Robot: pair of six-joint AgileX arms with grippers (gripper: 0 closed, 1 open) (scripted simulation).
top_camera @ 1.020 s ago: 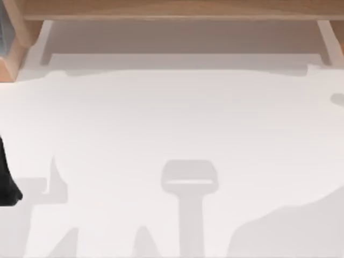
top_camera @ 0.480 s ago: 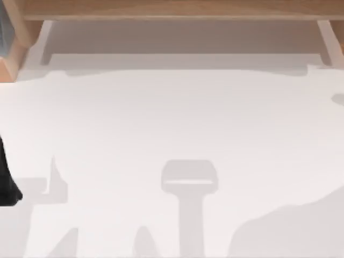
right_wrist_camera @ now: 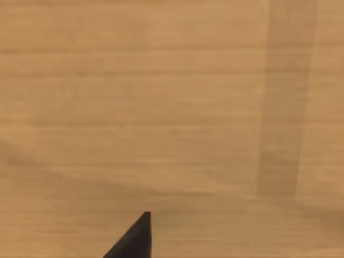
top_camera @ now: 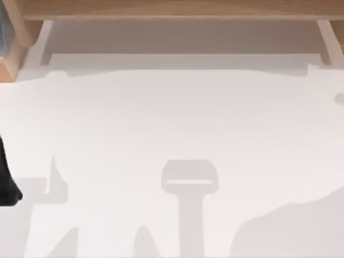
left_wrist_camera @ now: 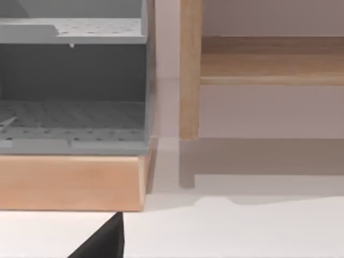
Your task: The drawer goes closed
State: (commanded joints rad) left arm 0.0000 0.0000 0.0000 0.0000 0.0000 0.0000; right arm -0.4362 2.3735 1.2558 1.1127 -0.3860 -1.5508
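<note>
The drawer [left_wrist_camera: 72,183] has a light wooden front and a grey perforated inside. It shows in the left wrist view and as a wooden corner [top_camera: 9,59] at the top view's far left. It stands out in front of the wooden frame [top_camera: 177,11] along the table's back edge. My left arm [top_camera: 6,185] sits at the table's left edge, and one dark fingertip [left_wrist_camera: 105,242] of it hangs a little in front of the drawer's front. One dark fingertip [right_wrist_camera: 137,239] of my right gripper is close against a plain wooden surface [right_wrist_camera: 161,107].
A wooden post [left_wrist_camera: 189,70] of the frame stands beside the drawer, with a wooden rail [left_wrist_camera: 269,62] running off from it. The white table [top_camera: 177,123] stretches in front, crossed by grey shadows of the arms.
</note>
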